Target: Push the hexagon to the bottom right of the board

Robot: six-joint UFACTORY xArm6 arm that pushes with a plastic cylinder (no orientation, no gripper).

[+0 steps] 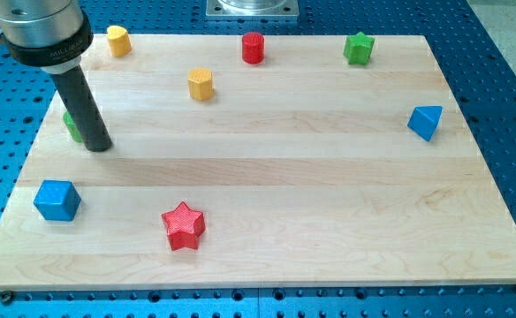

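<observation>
The wooden board fills most of the view, resting on a blue perforated table. From the far left corner the arm's dark rod slants down to the board, and my tip rests on the wood at the left side. The arm carries no gripper — only this rod, so nothing is held.

The red star lies near the front edge, left of centre. The blue cube sits at the near left, a little in front of my tip and to its left. The blue triangular block stands close to the right edge, at mid depth. The green star is at the far right. The red cylinder stands at the far edge near the centre.

The yellow hexagon lies in the far half, left of centre — to the right of the rod and well apart from the near right corner. A yellow block, its shape unclear, sits at the far left beside the arm. A green block shows only as a sliver behind the rod, just beside my tip.
</observation>
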